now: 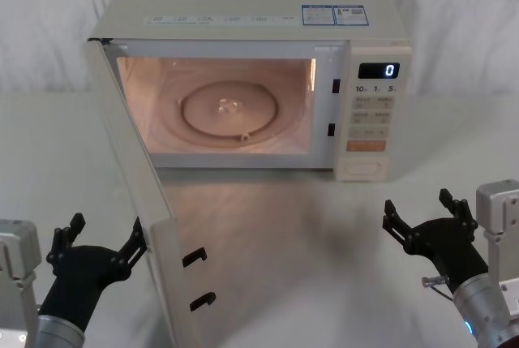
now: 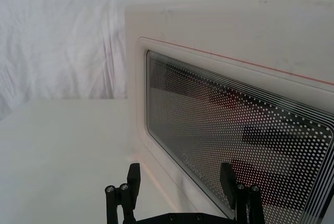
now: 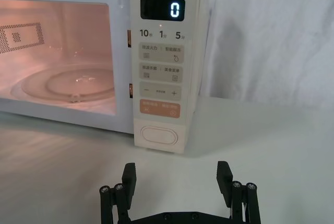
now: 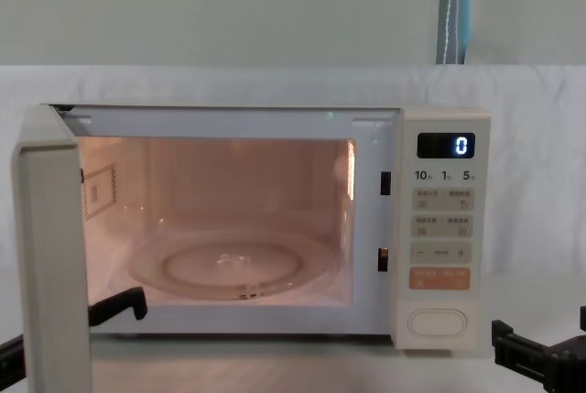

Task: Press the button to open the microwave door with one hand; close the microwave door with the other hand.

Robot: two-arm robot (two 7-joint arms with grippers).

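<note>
Left gripper (image 1: 101, 244), fingers spread and empty, sits at 7 o'clock of the microwave (image 1: 251, 40), just outside the swung-open microwave door (image 1: 134, 194). Door looks stiff, light on its hinge; I'd push the frame, not the glass. Right gripper (image 1: 430, 216) idles open.

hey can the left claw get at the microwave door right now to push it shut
Probably yes. The microwave door stands swung wide open, and the open left claw sits just outside its outer face, near the free edge. The left wrist view shows the door's window close ahead with nothing between.
</note>
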